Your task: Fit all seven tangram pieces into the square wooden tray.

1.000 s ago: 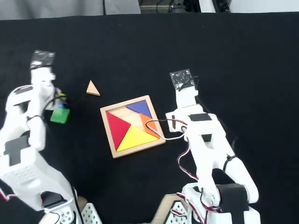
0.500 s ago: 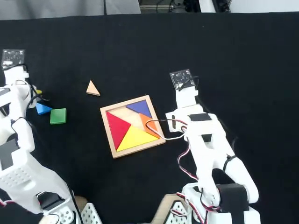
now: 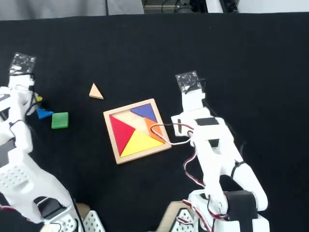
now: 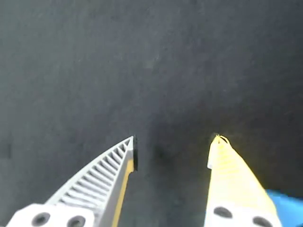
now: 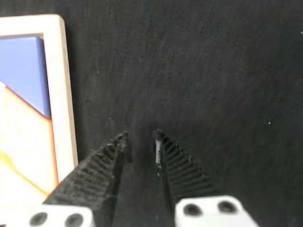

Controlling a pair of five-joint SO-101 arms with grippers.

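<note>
High view: the square wooden tray [image 3: 111, 139] lies tilted at the middle of the black table [image 3: 251, 58]. Inside it sit a red triangle [image 3: 120, 131], a yellow triangle [image 3: 140, 142], a blue piece [image 3: 145, 111] and an orange piece [image 3: 153, 129], with bare wood showing between the red and blue ones. Three pieces lie outside the tray: a plain wooden triangle [image 3: 95, 92] up and left of the tray, a green square [image 3: 60, 120] farther left, and a small blue triangle [image 3: 43, 113] just beside the green square. The left arm [image 3: 19, 125] stands at the left edge of the frame, its tip just beside the small blue triangle. The right arm [image 3: 207, 140] stands just right of the tray.

In the left wrist view the left gripper [image 4: 174, 142] has its jaws spread wide over bare table, holding nothing. In the right wrist view the right gripper [image 5: 140, 137] has its jaws close together with a narrow gap, nothing between them, just beside the tray's rim.
</note>
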